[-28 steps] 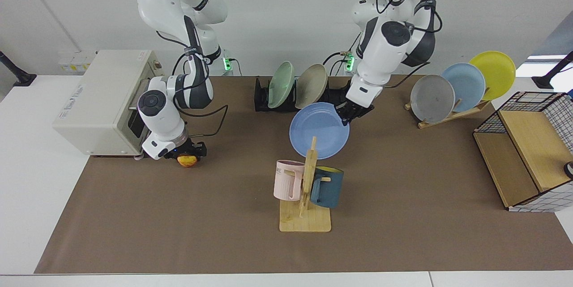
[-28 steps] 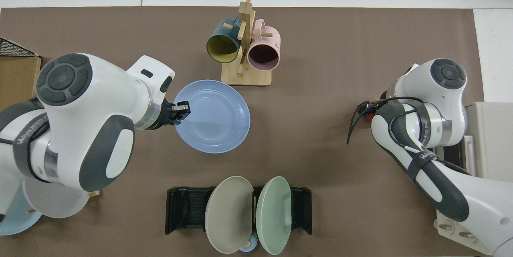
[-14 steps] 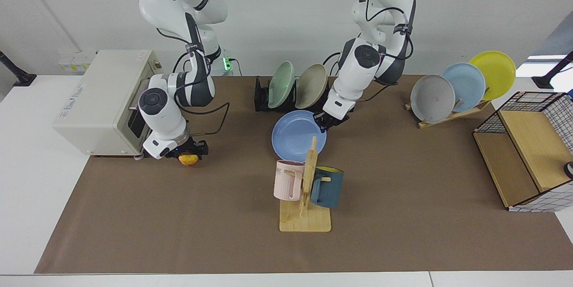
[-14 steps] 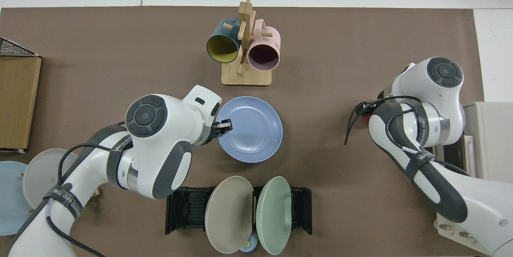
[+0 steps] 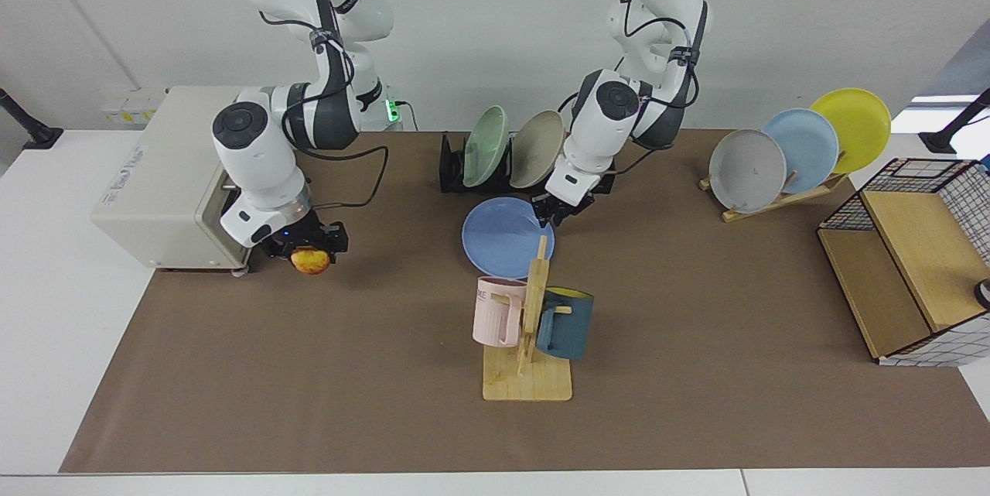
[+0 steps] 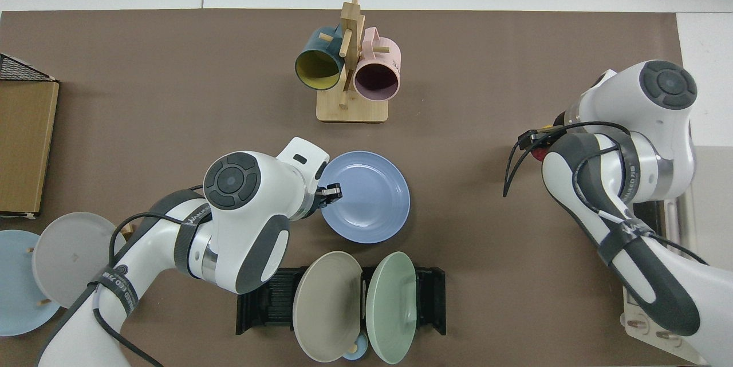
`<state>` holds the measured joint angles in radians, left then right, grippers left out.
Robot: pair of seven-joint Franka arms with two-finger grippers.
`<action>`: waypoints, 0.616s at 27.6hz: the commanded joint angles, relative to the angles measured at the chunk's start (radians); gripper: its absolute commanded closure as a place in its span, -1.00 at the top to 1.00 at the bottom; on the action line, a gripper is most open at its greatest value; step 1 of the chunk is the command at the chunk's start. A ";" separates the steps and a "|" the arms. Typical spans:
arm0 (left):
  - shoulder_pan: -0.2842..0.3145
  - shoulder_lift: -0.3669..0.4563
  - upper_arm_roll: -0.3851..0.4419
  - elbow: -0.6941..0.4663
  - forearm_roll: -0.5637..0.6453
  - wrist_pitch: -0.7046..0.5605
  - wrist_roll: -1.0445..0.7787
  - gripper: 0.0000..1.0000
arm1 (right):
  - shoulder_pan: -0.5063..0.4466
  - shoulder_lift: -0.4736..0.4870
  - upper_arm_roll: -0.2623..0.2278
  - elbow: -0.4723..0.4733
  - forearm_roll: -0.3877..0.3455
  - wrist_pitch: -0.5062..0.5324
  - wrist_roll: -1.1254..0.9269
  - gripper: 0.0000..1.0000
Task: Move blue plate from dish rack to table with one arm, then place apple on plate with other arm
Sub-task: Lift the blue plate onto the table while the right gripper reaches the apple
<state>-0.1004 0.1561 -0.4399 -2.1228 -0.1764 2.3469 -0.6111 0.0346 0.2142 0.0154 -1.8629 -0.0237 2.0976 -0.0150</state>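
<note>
From above, the right arm's white wrist is covering the right end effector [image 5: 312, 243] and nearly all of the small yellow-red apple [image 6: 538, 154]. In the facing view, the wooden mug tree's post [image 5: 537, 264] is cutting across the round periwinkle-blue plate [image 5: 499, 227]. The pale sky-blue plate [image 6: 14, 292] is running off the top view's edge.

Left hand [image 5: 554, 215] low and opening; right hand [image 5: 308, 248] raised, gripping.

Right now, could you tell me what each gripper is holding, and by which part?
The left gripper is letting go of the blue plate's rim. The right gripper clamps the apple at its sides.
</note>
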 commanded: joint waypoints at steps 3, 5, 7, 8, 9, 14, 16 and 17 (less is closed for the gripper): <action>0.004 -0.027 0.021 -0.017 0.027 -0.011 -0.019 1.00 | 0.019 -0.013 0.006 0.037 -0.021 -0.060 0.021 -1.00; 0.008 -0.035 0.032 0.004 0.078 -0.061 -0.019 1.00 | 0.021 -0.013 0.006 0.036 -0.021 -0.063 0.023 -1.00; 0.008 -0.052 0.049 0.036 0.129 -0.131 -0.018 1.00 | 0.021 -0.015 0.006 0.036 -0.019 -0.064 0.023 -1.00; 0.008 -0.061 0.052 0.050 0.153 -0.170 -0.016 1.00 | 0.021 -0.015 0.006 0.034 -0.018 -0.064 0.024 -1.00; 0.008 -0.073 0.056 0.064 0.182 -0.207 -0.015 1.00 | 0.022 -0.015 0.006 0.034 -0.016 -0.064 0.024 -1.00; 0.024 -0.170 0.108 0.086 0.225 -0.333 0.010 1.00 | 0.080 -0.018 0.005 0.030 -0.015 -0.064 0.046 -1.00; 0.024 -0.217 0.150 0.087 0.225 -0.380 0.055 1.00 | 0.096 -0.021 0.006 0.028 -0.016 -0.067 0.093 -1.00; 0.022 -0.236 0.168 0.092 0.225 -0.408 0.092 1.00 | 0.102 -0.027 0.006 0.025 -0.018 -0.068 0.118 -1.00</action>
<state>-0.0836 0.0467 -0.3428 -2.0243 0.0294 2.0564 -0.6050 0.0934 0.1993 0.0182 -1.8355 -0.0237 2.0471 0.0026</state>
